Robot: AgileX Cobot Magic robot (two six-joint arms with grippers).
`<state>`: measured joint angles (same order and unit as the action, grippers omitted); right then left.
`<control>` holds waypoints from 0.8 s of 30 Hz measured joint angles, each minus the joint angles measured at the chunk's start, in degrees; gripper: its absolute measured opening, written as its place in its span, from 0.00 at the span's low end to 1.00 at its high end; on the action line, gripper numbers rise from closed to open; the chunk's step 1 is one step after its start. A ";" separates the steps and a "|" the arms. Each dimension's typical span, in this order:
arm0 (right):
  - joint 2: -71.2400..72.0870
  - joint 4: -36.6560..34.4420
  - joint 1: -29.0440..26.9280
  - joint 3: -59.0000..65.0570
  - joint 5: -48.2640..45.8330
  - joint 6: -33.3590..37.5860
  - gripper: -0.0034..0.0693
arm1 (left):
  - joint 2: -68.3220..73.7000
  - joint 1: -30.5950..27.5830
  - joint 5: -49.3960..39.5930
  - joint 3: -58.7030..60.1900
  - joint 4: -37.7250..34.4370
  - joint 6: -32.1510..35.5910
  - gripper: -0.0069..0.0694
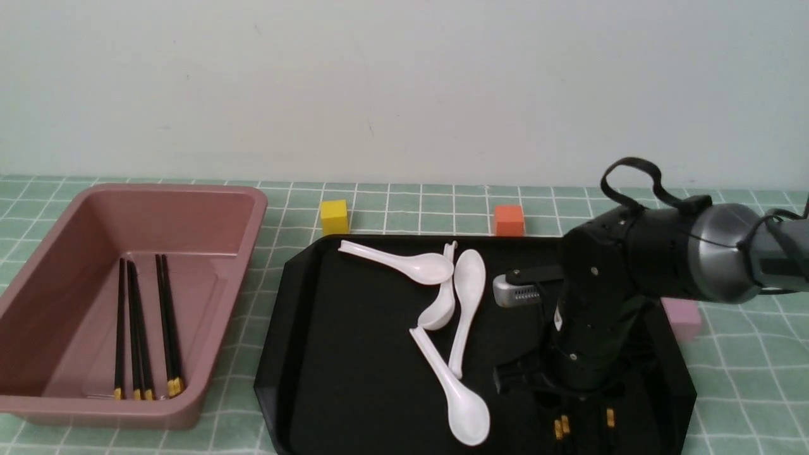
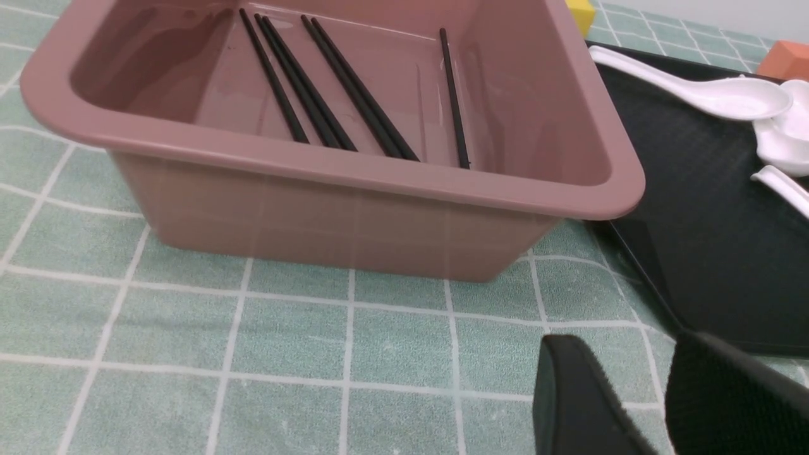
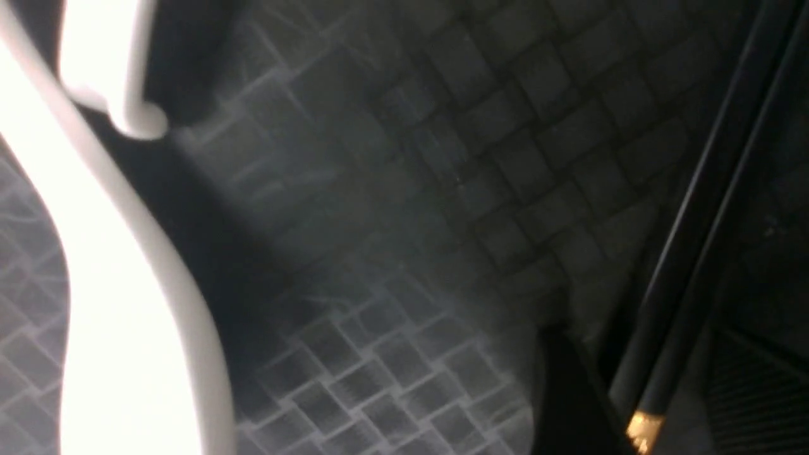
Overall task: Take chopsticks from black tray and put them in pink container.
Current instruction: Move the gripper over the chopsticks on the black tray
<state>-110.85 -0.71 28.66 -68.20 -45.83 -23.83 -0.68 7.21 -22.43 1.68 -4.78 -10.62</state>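
Several black chopsticks [image 1: 136, 328] with gold bands lie in the pink container [image 1: 253, 208] at the left, seen also in the left wrist view as chopsticks [image 2: 328, 82] inside the container [image 2: 354, 164]. More chopsticks [image 1: 561, 427] lie at the front right of the black tray [image 1: 354, 354]. My right gripper [image 1: 578, 411] hangs low over them. In the right wrist view two chopsticks [image 3: 695, 221] lie on the tray [image 3: 442, 158] between the parted fingers of the right gripper [image 3: 641, 354], untouched on either side. My left gripper [image 2: 632, 354] is open and empty over the tablecloth, in front of the container.
Several white spoons [image 1: 464, 316] lie across the middle of the tray, one spoon [image 3: 120, 303] close to the right gripper. A yellow cube [image 1: 334, 217] and an orange cube [image 1: 509, 220] stand behind the tray. A pale-pink cube [image 1: 682, 316] sits at its right edge.
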 joint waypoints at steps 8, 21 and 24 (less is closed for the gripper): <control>-0.56 -0.05 0.00 -0.68 -1.15 -0.02 0.31 | 0.00 0.00 0.00 0.00 0.00 0.00 0.40; 8.72 -0.20 0.00 -5.25 -13.59 0.05 0.24 | 0.00 0.00 0.00 0.00 0.00 0.00 0.40; 12.88 -2.86 0.41 -10.22 -14.67 0.05 0.24 | 0.00 0.00 0.00 0.00 0.00 0.00 0.40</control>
<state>-97.97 -3.57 29.07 -78.42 -60.51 -23.78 -0.68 7.21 -22.43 1.68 -4.78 -10.62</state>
